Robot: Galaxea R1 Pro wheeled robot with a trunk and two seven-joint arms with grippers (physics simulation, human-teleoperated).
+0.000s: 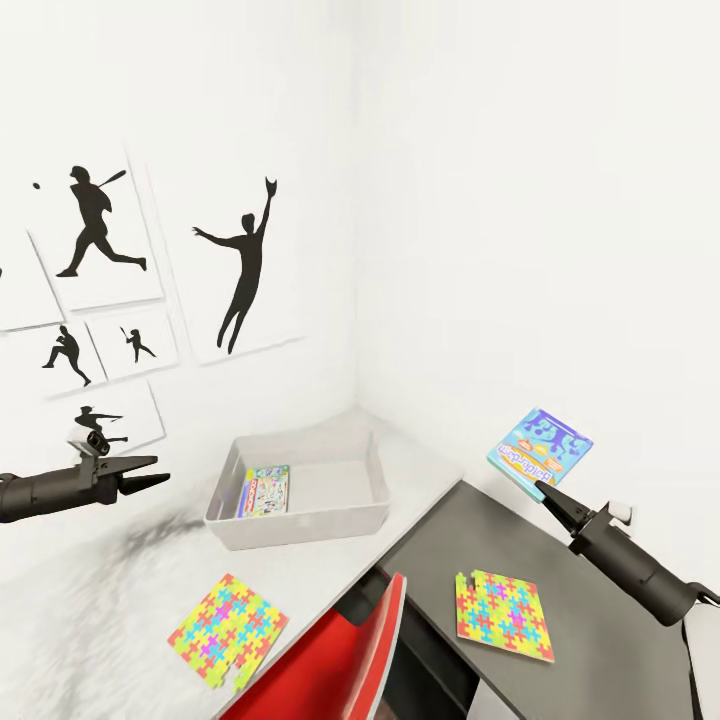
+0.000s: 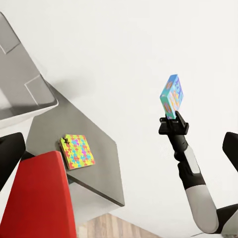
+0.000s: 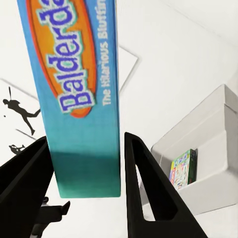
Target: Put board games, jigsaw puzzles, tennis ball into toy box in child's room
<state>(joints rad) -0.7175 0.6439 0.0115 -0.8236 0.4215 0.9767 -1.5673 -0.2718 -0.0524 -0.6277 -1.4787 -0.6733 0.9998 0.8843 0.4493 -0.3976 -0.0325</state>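
Note:
My right gripper (image 1: pixel 543 489) is shut on the blue-cyan board game (image 1: pixel 540 446), held in the air above the dark part of the table (image 1: pixel 590 560); up close its fingers (image 3: pixel 144 193) flank the box (image 3: pixel 74 99). The toy box (image 1: pixel 300 525) stands in the corner on the pale tabletop, with a green-edged board game (image 1: pixel 266 490) leaning inside. One jigsaw puzzle (image 1: pixel 228 630) lies in front of the box, another (image 1: pixel 503 613) on the dark section. My left gripper (image 1: pixel 160 472) hovers open, left of the box. The tennis ball and the bed are out of view.
A red chair (image 1: pixel 335 650) is pushed in under the table between the two puzzles. White walls meet right behind the toy box, the left one hung with sports silhouette posters (image 1: pixel 240 265). Wood floor (image 2: pixel 106 225) shows below the desk.

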